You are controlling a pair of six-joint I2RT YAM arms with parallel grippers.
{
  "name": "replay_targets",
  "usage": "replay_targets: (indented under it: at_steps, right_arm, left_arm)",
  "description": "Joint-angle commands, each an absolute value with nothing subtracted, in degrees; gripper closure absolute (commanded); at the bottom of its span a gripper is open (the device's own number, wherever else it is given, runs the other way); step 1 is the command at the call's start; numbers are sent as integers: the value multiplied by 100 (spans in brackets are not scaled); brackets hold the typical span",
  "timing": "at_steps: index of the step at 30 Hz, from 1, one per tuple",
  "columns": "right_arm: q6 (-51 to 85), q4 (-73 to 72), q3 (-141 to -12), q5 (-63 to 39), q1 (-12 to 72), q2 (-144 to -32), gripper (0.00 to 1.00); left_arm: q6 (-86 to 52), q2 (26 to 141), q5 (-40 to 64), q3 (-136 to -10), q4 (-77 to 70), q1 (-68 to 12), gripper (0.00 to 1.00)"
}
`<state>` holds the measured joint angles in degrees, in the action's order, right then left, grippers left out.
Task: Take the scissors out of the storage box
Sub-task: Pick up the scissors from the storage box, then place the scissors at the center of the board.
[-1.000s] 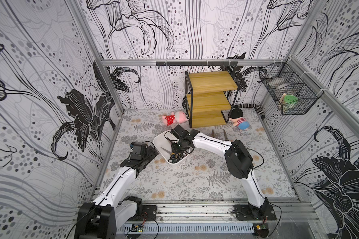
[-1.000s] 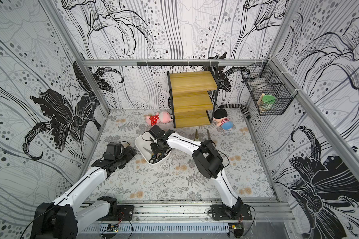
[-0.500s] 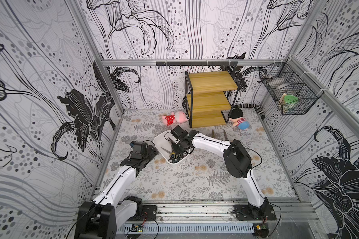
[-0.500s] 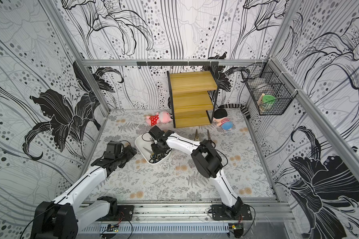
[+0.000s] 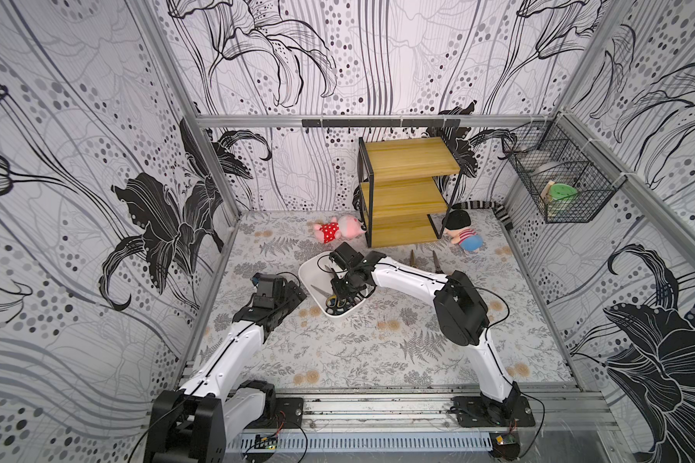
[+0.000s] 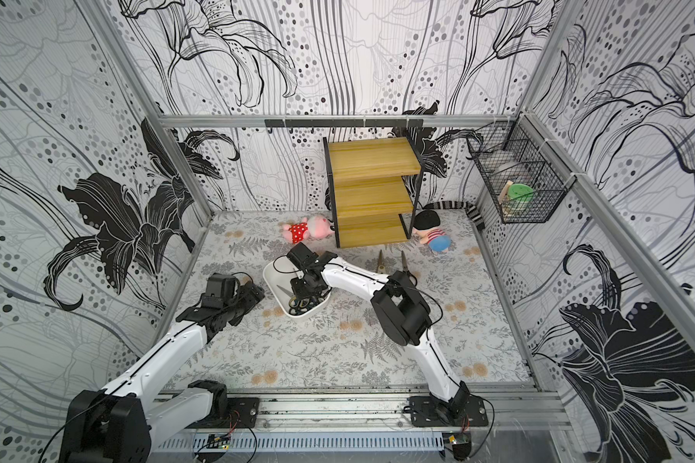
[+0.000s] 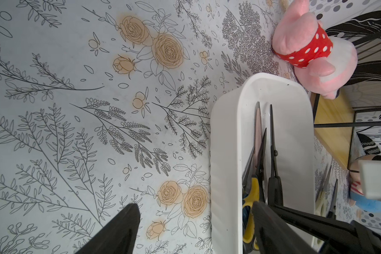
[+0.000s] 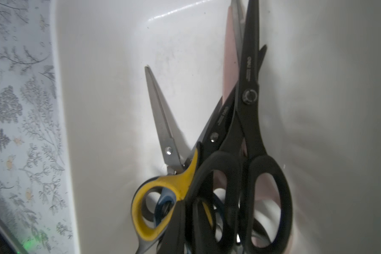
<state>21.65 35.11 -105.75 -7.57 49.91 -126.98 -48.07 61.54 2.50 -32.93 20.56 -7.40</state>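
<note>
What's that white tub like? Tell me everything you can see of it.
The white tub is shallow, glossy plastic, oblong with rounded corners, resting flat on the flowered table. Several scissors lie heaped toward its near end, blades pointing away. The right gripper dips into it; the open left gripper hovers at its side.

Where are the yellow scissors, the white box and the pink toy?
yellow scissors (image 8: 176, 187): right wrist view, yellow handle.
white box (image 7: 224, 154): left wrist view, outer wall.
pink toy (image 7: 306, 50): left wrist view, red dress.
</note>
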Motion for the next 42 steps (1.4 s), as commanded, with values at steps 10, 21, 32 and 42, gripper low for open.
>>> replay_targets:
  at_steps: [10, 21, 32, 42]
  right_arm:
    - [2301, 3432, -10816, -935, 5001, -11546, 100]
    - [2830, 4255, -10561, 1133, 4742, -11316, 100]
    - [3426, 3402, -8719, 573, 4035, -11048, 100]
    - [3566, 3239, -8672, 735, 4032, -11653, 100]
  left_arm:
    - [-4843, 6039, 167, -3410, 2004, -748, 15]
    - [-4992, 5848, 167, -3270, 1996, -748, 15]
    - [-4993, 5761, 149, -3238, 2023, -756, 15]
    - [-4935, 5731, 111, -3284, 2118, -754, 15]
